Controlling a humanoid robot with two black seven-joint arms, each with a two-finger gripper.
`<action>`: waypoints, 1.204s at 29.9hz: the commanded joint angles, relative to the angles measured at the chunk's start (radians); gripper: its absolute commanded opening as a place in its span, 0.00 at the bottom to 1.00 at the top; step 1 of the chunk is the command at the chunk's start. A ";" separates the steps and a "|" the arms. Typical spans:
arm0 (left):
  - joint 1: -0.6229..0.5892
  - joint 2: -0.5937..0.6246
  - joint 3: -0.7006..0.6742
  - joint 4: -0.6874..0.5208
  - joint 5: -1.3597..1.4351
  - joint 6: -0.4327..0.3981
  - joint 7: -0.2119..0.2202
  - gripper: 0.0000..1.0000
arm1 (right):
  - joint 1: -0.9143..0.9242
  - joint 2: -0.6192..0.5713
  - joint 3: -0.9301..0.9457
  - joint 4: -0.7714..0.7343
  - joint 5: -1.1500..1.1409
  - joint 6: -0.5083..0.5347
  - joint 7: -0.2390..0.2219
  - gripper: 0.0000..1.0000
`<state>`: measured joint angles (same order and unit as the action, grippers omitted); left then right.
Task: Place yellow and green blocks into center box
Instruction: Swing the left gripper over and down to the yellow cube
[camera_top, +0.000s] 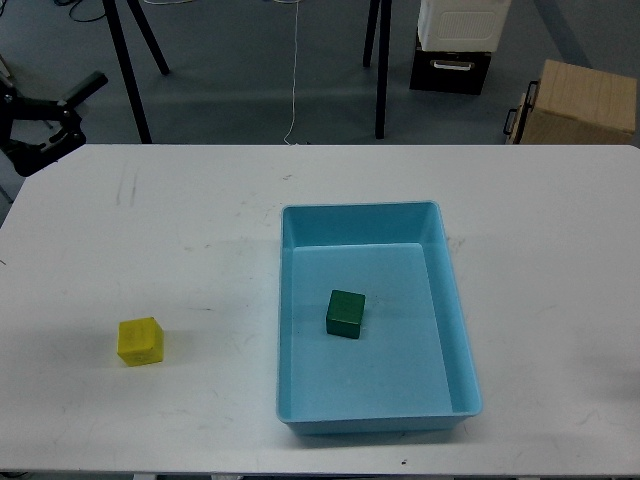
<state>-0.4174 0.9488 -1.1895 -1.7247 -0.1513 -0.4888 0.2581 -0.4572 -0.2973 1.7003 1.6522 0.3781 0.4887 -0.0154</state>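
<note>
Head view shows a white counter (520, 250) with the blue tray (462, 330) near its middle; the green block (345, 313) already lies inside. The yellow block (139, 341), a plain bright cube, sits well left of the tray. The left fingers are visible at the table's far left edge, open. The left arm should probably grasp the cube on its flat sides.

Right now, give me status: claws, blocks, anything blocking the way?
Left claw at far left table edge, open, empty; right claw not in view. Green block in blue tray. Yellow block on table, left of tray, path unobstructed.
</note>
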 joint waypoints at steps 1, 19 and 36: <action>-0.147 0.004 0.160 0.028 0.007 0.000 0.003 1.00 | 0.000 0.001 0.001 0.000 -0.002 0.000 0.000 0.92; -0.912 -0.143 1.052 0.152 0.177 0.019 0.069 1.00 | 0.000 0.030 -0.007 -0.003 -0.010 0.000 0.000 0.92; -1.241 -0.216 1.729 0.189 0.461 0.006 0.147 1.00 | 0.002 0.033 -0.011 -0.015 -0.010 0.000 0.000 0.93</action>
<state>-1.6577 0.6951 0.4671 -1.5362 0.2394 -0.4828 0.4007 -0.4555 -0.2638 1.6905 1.6401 0.3681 0.4887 -0.0149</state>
